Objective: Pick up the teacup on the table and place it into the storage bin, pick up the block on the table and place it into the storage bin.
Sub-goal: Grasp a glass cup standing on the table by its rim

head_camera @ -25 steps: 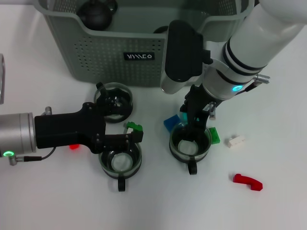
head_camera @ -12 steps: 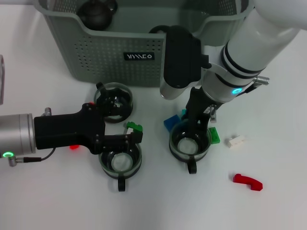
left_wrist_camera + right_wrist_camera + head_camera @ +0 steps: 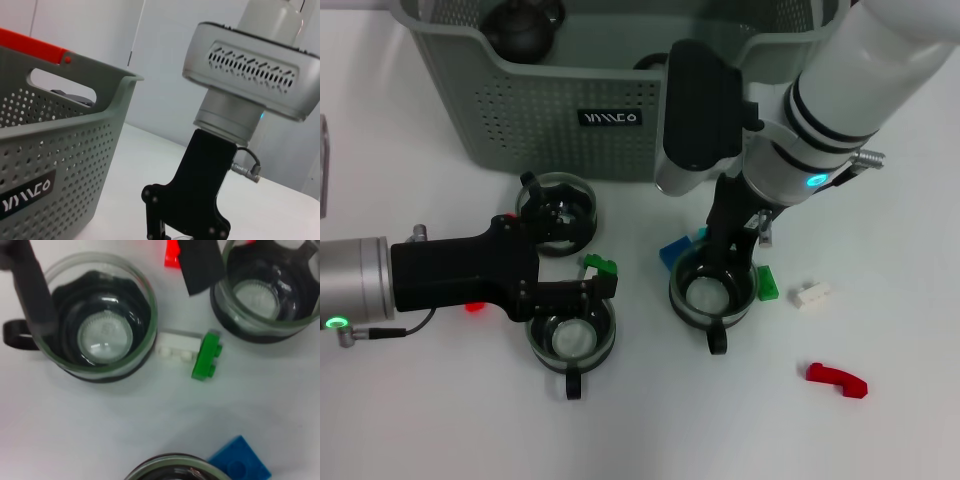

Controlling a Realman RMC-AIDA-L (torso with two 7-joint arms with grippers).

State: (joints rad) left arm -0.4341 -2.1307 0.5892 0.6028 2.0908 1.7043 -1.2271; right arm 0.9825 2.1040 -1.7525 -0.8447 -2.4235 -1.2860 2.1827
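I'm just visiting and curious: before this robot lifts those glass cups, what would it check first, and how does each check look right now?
1. Right hand reaching into the right teacup, one finger inside the rim: ok.
2. Firm grip on that cup's wall: cannot tell.
3. Left hand at the rim of the near teacup: ok; whether it grips it: no.
4. Storage bin open on top with room for the cups: ok.
5. Blue block and green block lie right beside the right teacup and might get nudged: not ok.
6. Third teacup stands close to the left hand: probably ok, worth watching.
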